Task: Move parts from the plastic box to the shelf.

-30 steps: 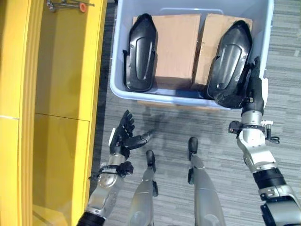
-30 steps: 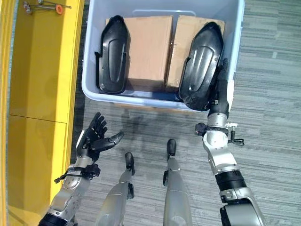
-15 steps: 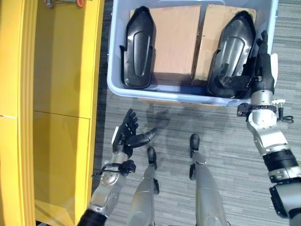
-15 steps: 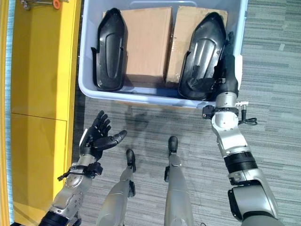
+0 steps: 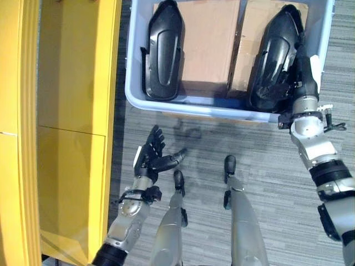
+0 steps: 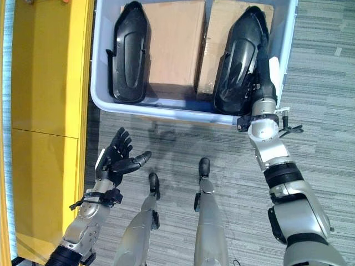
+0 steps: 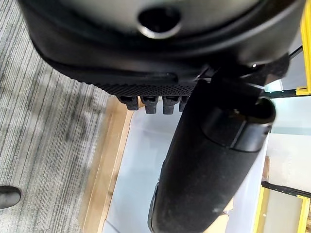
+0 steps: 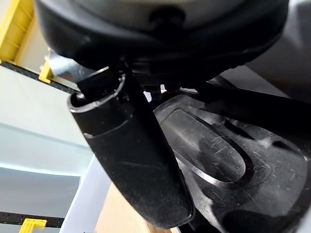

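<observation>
A pale plastic box (image 5: 131, 83) stands on a brown base above the grey carpet (image 5: 266, 160) beside a yellow shelf (image 5: 72, 111) on the left, holding two black moulded parts on cardboard (image 5: 208, 39). The robot's right arm reaches forward over the box's near right corner, its right hand (image 5: 302, 75) laid against the right-hand part (image 5: 274, 55), between it and the box's right wall; the thumb lies along the part's shell, but whether the fingers clasp it cannot be told. The left-hand part (image 5: 163, 50) lies untouched in the box. The left hand (image 5: 152, 160) hovers over the carpet near the shelf, palm facing inward, fingers spread and empty.
</observation>
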You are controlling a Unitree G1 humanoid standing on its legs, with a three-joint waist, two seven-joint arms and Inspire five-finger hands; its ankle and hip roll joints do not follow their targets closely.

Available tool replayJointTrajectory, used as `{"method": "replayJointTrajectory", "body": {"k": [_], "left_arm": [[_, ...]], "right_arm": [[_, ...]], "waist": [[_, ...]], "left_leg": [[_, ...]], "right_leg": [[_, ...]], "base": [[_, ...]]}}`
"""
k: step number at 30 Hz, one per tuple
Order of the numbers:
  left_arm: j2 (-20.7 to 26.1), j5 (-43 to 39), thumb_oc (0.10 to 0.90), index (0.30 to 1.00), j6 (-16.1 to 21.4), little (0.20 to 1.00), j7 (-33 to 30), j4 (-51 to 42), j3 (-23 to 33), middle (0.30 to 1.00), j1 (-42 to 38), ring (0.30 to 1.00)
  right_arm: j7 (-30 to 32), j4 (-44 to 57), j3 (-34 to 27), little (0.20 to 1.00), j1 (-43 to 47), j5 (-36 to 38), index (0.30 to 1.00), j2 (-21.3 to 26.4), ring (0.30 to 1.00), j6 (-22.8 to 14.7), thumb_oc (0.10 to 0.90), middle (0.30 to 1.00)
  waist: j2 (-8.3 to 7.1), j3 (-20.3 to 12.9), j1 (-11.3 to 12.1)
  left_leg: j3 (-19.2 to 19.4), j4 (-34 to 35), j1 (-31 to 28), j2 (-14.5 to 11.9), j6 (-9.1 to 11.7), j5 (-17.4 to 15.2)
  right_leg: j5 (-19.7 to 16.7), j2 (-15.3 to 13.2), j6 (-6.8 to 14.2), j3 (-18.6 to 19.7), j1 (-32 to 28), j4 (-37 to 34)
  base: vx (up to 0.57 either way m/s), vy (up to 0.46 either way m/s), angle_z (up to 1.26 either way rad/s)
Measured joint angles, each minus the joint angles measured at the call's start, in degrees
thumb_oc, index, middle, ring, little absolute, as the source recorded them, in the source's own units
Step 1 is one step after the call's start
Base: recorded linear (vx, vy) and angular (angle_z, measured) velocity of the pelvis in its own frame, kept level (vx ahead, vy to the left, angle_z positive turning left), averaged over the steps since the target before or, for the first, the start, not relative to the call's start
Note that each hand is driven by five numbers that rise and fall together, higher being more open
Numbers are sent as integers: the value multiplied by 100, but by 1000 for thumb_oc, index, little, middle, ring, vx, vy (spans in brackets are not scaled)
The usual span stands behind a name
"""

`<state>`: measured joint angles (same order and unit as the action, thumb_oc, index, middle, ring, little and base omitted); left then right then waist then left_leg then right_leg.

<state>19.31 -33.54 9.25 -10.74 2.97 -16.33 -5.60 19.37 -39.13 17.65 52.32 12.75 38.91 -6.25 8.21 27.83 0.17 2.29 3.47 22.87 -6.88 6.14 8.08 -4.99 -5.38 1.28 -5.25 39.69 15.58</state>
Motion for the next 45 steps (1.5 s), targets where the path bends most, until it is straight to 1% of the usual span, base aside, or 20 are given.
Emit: {"method": "replayJointTrajectory", "body": {"k": [3,6,7,8,9,12,16,20,22,27,32,39,45], "left_arm": [[1,-1,900,1000,28,1000,-8,2,-44,1000,-19,1000],[1,-1,900,1000,69,1000,-7,3,-51,1000,-27,1000],[0,-2,900,1000,72,1000,-11,23,-56,1000,-30,1000],[0,-2,900,1000,72,1000,-11,53,-74,1000,-36,1000],[0,-2,900,1000,75,1000,-9,65,-89,1000,-37,1000],[0,-3,900,1000,97,1000,-5,90,-126,1000,-81,1000],[0,-6,900,1000,118,1000,-1,90,-161,1000,-89,1000],[1,-7,900,1000,129,1000,-5,92,-179,1000,-93,1000],[0,-9,900,1000,129,1000,1,97,-218,1000,-85,1000],[-30,-11,900,1000,158,1000,11,91,-271,1000,-123,1000],[-34,-213,900,1000,194,1000,11,91,-268,1000,-121,1000],[-33,-218,900,1000,200,1000,10,92,-265,1000,-121,1000],[-30,-223,900,1000,206,1000,11,93,-264,1000,-99,1000]], "right_arm": [[-71,-366,116,1000,252,115,1000,-32,1000,34,900,1000],[-153,-639,258,1000,415,154,1000,-35,1000,55,900,1000],[-166,-766,291,1000,435,202,1000,-53,1000,-9,900,1000],[-185,-907,292,1000,472,204,1000,-75,1000,-97,900,1000],[-216,-965,307,1000,524,206,1000,-70,1000,-110,900,1000],[-286,-1374,460,1000,830,210,1000,-56,1000,-110,900,1000],[-420,-1788,541,1000,1171,211,1000,0,1000,-90,900,1000],[-449,-1783,646,1000,1337,209,1000,82,1000,-91,900,1000],[-481,-1818,743,1000,1424,211,1000,90,1000,-89,900,1000],[-527,-1979,873,1000,1678,330,1000,193,1000,-89,900,1000],[-564,-2012,949,1000,1785,431,1000,229,1000,-26,900,1000],[-626,-2155,1000,1000,1962,669,1000,254,1000,30,900,1000],[-650,-2437,1133,1000,2235,775,1000,373,1000,43,900,1000]], "waist": [[1,0,26],[3,1,55],[5,3,127],[5,3,133],[5,3,121],[8,4,136],[26,5,163],[30,5,184],[69,4,175],[299,-2,174],[311,-5,186],[314,-7,222],[342,-8,377]], "left_leg": [[-91,-1,68,12,22,25],[-111,1,173,16,34,53],[-111,1,220,7,44,68],[-110,1,212,8,43,69],[-118,0,203,10,47,72],[-142,-1,203,14,63,99],[-255,0,262,19,80,148],[-283,8,381,9,69,157],[-289,6,393,-9,60,165],[-333,2,393,-11,93,190],[-374,3,402,-5,120,209],[-399,1,402,-7,182,254],[-420,3,432,2,171,248]], "right_leg": [[103,-27,-21,-22,101,160],[131,-45,-28,-44,231,248],[130,-60,-32,-74,294,277],[137,-63,-39,-74,299,305],[153,-67,-44,-77,299,335],[181,-85,-43,-90,316,391],[251,-120,-107,-145,416,576],[304,-133,-170,-150,601,763],[318,-125,-192,-161,631,800],[329,-130,-208,-185,633,838],[344,-145,-230,-209,634,861],[368,-153,-256,-234,638,901],[435,-185,-287,-251,727,1011]], "base": [[-7,-2,12],[-1,0,6],[0,0,0],[0,0,0],[-2,7,4],[-4,1,4],[-4,5,12],[1,9,6],[0,0,0],[0,2,1],[1,11,3],[1,1,0],[2,7,2]]}}
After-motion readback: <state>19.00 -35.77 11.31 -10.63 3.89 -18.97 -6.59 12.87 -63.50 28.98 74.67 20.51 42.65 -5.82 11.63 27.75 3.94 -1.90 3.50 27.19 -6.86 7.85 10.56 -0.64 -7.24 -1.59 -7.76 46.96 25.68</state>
